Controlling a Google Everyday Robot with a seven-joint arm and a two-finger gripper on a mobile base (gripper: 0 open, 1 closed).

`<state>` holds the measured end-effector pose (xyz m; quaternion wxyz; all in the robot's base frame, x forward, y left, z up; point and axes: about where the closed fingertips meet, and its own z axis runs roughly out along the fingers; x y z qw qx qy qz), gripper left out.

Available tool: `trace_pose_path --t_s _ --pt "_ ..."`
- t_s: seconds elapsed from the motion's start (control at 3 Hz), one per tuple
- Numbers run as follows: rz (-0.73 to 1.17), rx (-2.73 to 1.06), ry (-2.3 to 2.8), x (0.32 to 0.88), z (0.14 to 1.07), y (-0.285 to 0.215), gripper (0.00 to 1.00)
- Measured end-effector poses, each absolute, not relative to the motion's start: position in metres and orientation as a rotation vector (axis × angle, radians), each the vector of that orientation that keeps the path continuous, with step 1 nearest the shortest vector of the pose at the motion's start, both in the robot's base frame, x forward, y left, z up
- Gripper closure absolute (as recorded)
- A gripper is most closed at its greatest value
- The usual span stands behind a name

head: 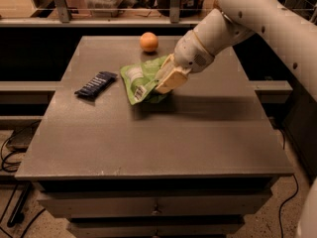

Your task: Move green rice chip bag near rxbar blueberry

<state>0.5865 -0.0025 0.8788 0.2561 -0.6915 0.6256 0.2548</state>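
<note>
A single camera sits high on the near side of the tool, looking down and forward across the whole table from moderately close; the tool, opening at a bag, lies just above mid-frame.

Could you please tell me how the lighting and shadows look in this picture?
Camera view: warm, dim light from above. The pincer, over the table's middle and opening at the green rice chip bag, throws a soft shadow band on the table just nearer the camera. The orange is brightest, and the rxbar blueberry looks nearly black.
</note>
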Motion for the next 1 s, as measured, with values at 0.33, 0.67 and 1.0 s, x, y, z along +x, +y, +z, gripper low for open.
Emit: trace_pose_path --t_s 0.33,0.67,1.0 --pt "0.736 -1.908 1.648 0.585 0.879 0.023 0.46" --pt "0.778 -1.924 1.609 0.582 0.881 0.041 0.23" --pt "0.842 -1.913 1.583 0.578 0.883 0.050 0.00"
